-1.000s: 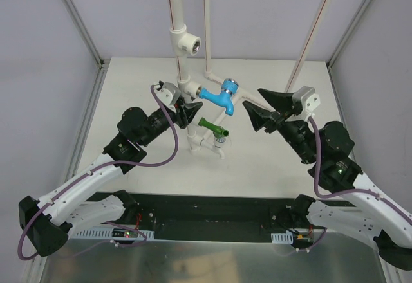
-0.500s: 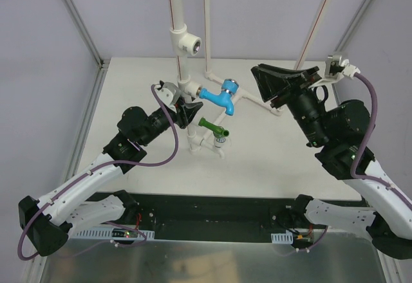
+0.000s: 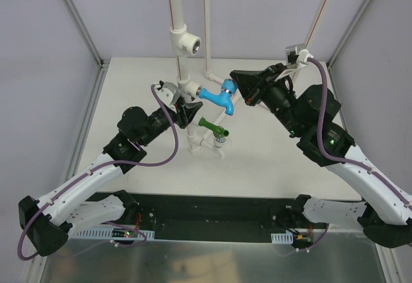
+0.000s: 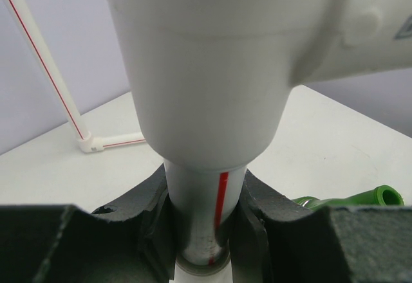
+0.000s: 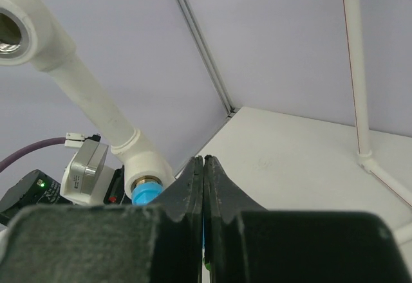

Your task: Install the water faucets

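- left gripper (image 3: pixel 187 113): pinching the upright white pipe (image 3: pixel 181 69) just below a tee. in the left wrist view both fingers (image 4: pixel 154 222) press against the red-striped pipe (image 4: pixel 205 200) under the tee (image 4: pixel 206 71).
- right gripper (image 3: pixel 237 85): fingers pressed together, nothing seen between them. tips sit just beside the silver top of the blue faucet (image 3: pixel 216 98); cannot tell if they touch it.
- blue faucet: seated in the side socket of the tee on the upright pipe, spout bent down toward the table (image 3: pixel 277 167). right wrist view shows its blue neck (image 5: pixel 147 193) entering the white tee (image 5: pixel 145 161), behind the closed fingers (image 5: pixel 193 186).
- green faucet (image 3: pixel 213 127): below and near the blue 1, on a low white fitting (image 3: pixel 207 144) over the table. its tip shows at the left wrist view's right edge (image 4: pixel 381 197).
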